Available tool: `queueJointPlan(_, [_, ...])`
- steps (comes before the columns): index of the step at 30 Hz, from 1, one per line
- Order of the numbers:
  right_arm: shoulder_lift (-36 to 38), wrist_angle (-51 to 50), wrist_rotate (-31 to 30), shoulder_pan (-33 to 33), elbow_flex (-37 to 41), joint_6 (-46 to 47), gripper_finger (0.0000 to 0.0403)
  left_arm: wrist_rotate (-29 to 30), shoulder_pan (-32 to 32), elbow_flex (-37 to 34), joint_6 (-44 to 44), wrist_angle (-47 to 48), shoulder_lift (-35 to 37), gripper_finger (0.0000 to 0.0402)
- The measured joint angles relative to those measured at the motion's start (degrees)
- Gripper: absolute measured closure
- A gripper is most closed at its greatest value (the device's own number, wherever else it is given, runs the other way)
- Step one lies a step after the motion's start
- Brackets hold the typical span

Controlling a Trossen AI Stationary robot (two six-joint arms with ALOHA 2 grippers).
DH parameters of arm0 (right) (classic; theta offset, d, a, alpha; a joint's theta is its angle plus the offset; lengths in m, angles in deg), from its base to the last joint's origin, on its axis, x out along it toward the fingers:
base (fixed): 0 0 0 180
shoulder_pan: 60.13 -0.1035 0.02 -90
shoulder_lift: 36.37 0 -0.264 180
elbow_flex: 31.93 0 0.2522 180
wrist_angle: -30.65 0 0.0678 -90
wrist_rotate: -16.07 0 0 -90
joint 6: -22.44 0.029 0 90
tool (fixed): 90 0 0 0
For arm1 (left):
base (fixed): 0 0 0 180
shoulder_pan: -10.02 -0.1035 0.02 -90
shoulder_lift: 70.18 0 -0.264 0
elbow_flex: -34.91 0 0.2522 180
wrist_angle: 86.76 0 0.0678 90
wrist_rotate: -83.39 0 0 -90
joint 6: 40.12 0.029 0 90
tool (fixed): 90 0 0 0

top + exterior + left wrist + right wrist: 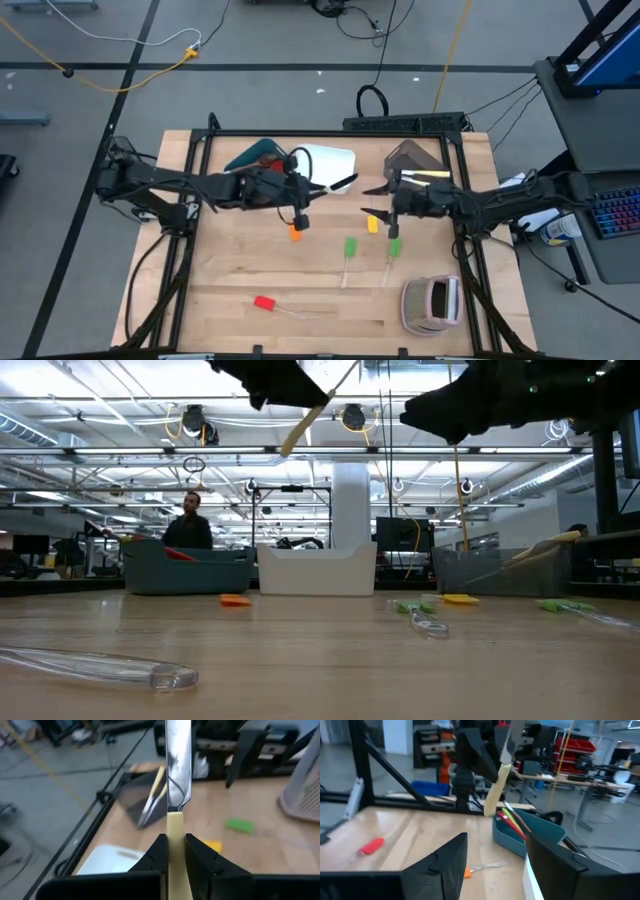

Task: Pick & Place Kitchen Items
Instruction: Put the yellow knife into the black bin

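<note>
While your left gripper [172, 851] is clamped on the pale-handled knife [176, 780], held in the air over the white bin [325, 160], your right gripper [495, 855] hangs empty with fingers spread wide beside the brown bin [415, 158]. No legible writing shows.

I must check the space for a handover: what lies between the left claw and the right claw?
In the high view, only the knife held by the left claw reaches into that stretch, above the white bin; the open right claw is empty.
</note>
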Motion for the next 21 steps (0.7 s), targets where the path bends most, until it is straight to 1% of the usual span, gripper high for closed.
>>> queueJointPlan(1, [-0.2, 1.5, 1.0, 0.6, 0.7, 0.8, 0.0205, -1.8, -0.5, -0.9, 0.3, -2.1, 0.0, 0.0371])
queueJointPlan(4, [-1.4, 3.3, 1.2, 2.0, 1.8, 2.0, 0.0205, -7.7, -1.9, -3.3, 1.3, -9.3, 0.0, 0.0371])
queueJointPlan(7, [-4.0, 5.5, 1.4, 3.3, 1.7, 2.9, 0.0204, -10.9, -2.8, -4.9, 1.2, -14.4, 0.0, 0.0371])
queueJointPlan(10, [-7.4, 9.7, 2.0, 4.2, 1.7, 3.1, 0.0204, -11.6, -3.2, -5.8, 1.3, -16.1, 0.0, 0.0371])
queueJointPlan(15, [-13.6, 20.5, 6.7, 5.8, 1.7, 5.8, 0.0204, -11.6, -3.2, -5.8, 1.5, -16.6, 0.0, 0.0371])
queueJointPlan(17, [-16.1, 24.9, 7.7, 6.5, 1.7, 6.6, 0.0204, -11.6, -3.1, -5.8, 1.6, -16.9, 0.0, 0.0371])
queueJointPlan(21, [-20.8, 27.8, 10.1, 7.7, -0.8, 8.1, 0.0204, -12.3, -3.1, -5.8, 2.0, -17.8, 0.0, 0.0371])
